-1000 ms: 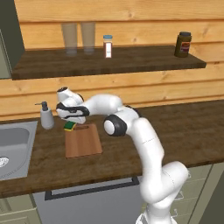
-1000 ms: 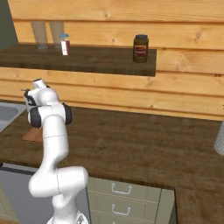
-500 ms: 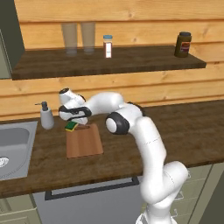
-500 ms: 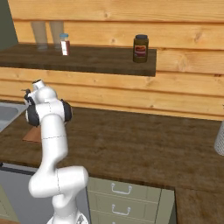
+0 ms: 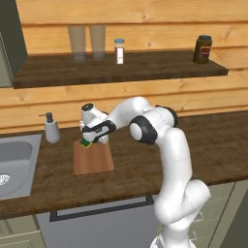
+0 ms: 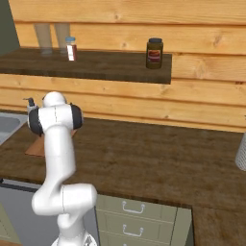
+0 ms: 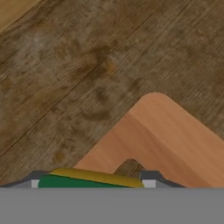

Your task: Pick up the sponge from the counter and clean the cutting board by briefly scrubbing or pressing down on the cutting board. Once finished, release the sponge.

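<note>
The sponge (image 5: pixel 86 144), green on top and yellow below, sits at the far left corner of the cutting board (image 5: pixel 93 160), by its slot handle. My gripper (image 5: pixel 92 138) reaches down from the right and is shut on the sponge. In the hand view the sponge (image 7: pixel 87 180) spans the gap between my two fingertips, just over the board's slotted end (image 7: pixel 175 140), with the dark counter (image 7: pixel 65 65) beyond. The right base view has only a sliver of the board (image 6: pixel 34 147) behind my arm.
A soap dispenser (image 5: pixel 51 130) stands just left of the board, and the steel sink (image 5: pixel 14 160) lies further left. Above, the shelf (image 5: pixel 145 68) carries two glasses, a shaker (image 5: pixel 119 51) and a dark jar (image 5: pixel 203 49). Bare counter stretches to the right.
My hand has moved a little right and down with the sponge, bringing it from the board's far left edge onto its corner.
</note>
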### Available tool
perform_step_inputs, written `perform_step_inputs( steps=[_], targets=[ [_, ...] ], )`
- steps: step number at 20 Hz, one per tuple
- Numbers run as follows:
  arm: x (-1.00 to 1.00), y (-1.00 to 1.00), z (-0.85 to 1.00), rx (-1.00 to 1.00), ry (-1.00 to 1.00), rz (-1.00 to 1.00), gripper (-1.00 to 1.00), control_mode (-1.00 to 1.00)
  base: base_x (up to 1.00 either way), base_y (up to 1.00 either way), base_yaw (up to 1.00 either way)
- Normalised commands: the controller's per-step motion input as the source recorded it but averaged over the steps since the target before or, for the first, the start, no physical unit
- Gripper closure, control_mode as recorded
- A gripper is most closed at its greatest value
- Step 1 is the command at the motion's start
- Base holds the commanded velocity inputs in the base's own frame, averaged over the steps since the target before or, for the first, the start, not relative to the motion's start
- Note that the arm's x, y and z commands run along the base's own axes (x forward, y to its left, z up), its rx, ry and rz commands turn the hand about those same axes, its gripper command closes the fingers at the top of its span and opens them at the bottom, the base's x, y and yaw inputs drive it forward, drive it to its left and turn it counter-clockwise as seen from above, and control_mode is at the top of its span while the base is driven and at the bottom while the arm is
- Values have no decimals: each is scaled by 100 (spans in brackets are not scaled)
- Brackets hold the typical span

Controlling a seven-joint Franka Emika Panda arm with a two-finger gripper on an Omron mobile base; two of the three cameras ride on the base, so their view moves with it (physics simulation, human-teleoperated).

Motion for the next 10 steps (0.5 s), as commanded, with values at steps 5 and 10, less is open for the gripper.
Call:
perform_step_inputs(
  steps=[5,10],
  targets=[
    [-12,-89,-43,3,0,0,100,-100,0,0,0],
    [-22,-83,-5,6,7,0,100,-100,0,0,0]
  ],
)
